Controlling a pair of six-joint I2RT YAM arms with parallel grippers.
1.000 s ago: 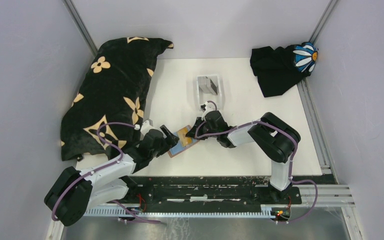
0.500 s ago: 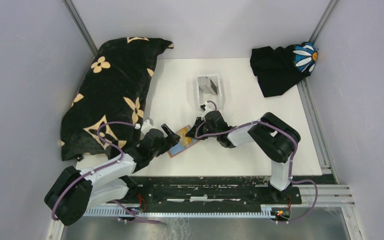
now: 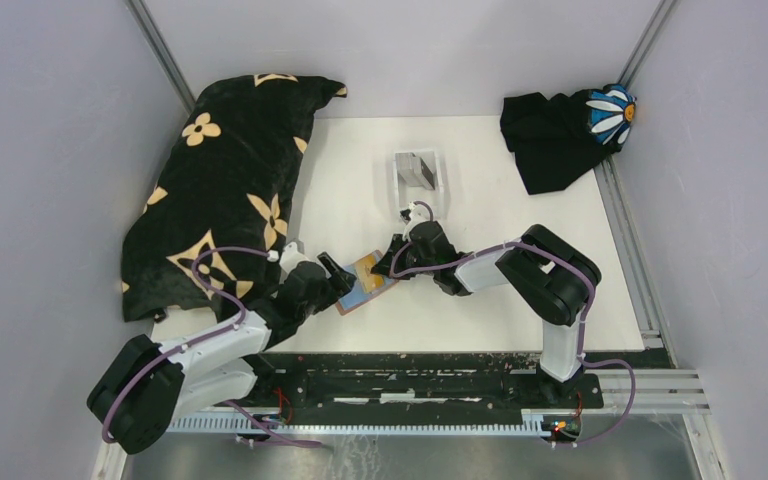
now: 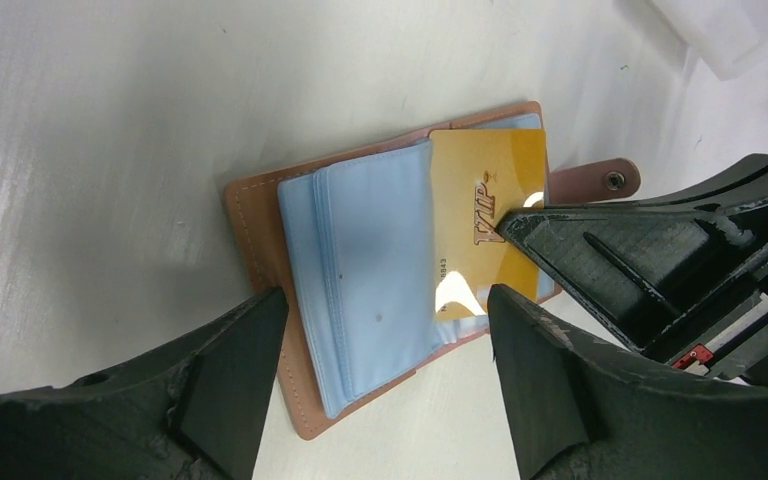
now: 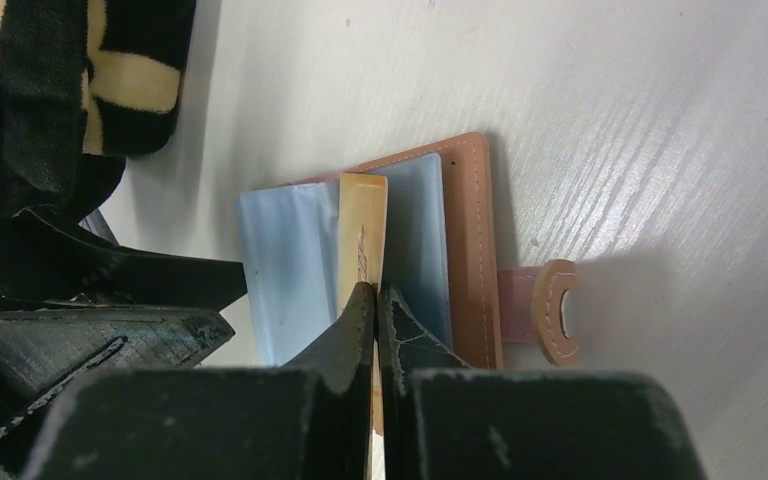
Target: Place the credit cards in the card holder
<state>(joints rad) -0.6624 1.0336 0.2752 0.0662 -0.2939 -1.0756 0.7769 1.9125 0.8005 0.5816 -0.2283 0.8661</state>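
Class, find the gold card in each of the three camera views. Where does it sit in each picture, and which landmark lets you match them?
Top external: the gold card lies just below centre, on the open card holder.
Left wrist: gold card right of centre, VIP lettering showing.
Right wrist: gold card at centre, a narrow strip pinched by the right tool.
Shared landmark: the pale blue sleeves beside the card.
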